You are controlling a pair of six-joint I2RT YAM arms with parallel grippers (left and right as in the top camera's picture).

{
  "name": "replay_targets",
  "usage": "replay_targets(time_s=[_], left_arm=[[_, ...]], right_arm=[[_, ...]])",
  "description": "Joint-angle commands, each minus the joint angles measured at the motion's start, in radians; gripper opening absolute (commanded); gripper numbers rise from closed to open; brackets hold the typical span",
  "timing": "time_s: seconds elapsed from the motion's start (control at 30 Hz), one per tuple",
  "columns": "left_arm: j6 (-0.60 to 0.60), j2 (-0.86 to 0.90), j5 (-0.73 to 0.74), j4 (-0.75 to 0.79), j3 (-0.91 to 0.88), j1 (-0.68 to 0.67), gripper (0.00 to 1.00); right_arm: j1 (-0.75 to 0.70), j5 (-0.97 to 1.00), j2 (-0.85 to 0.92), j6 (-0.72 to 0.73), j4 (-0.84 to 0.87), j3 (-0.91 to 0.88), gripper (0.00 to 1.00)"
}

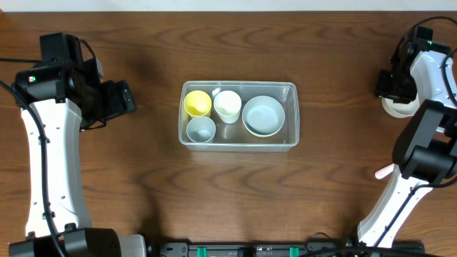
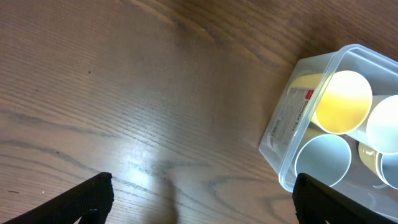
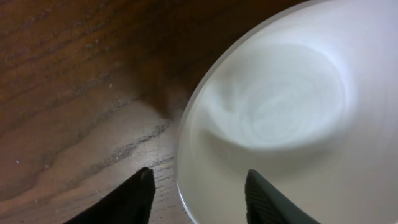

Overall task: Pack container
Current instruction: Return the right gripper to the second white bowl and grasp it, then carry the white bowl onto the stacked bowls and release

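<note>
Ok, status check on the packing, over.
Left tool open over table. Right tool closing, astride white bowl rim. Container holds three cups, one bowl. Nothing blocking.

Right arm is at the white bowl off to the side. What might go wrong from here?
1. The right fingers straddle only the rim of the white bowl; so shallow a grip may let it tilt or slip.
2. The container already holds three cups and a pale bowl; nesting there may clip the wall or a cup.
</note>
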Motion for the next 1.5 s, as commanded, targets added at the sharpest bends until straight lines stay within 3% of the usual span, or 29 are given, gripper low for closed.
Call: replay_targets(time_s=[0.0,0.17,0.43,0.97,1.33,1.47], left_arm=[[-0.009,0.0,0.01,-0.003,-0.006,0.005,0.92],[-0.009,0.0,0.01,-0.003,-0.006,0.005,0.92],[-0.009,0.0,0.01,-0.003,-0.006,0.005,0.92],[-0.009,0.0,0.01,-0.003,-0.006,0.005,0.92],[-0.009,0.0,0.01,-0.004,-0.006,0.005,0.92],[-0.009,0.0,0.01,-0.004,-0.006,0.005,0.92]], right_arm=[[-0.007,0.0,0.017,-0.002,0.005,-0.003,0.37],[-0.007,0.0,0.017,-0.002,0.003,-0.003,0.18],[-0.007,-0.001,0.017,-0.002,0.002,-0.003,0.01],[0.06,-0.052,-0.063,-0.01,-0.023,0.024,0.01],[0.326,-0.154,-0.438,-0.075,-0.084,0.026,0.01],[0.469,-0.154,-0.522,-0.171,-0.156,0.026,0.01]])
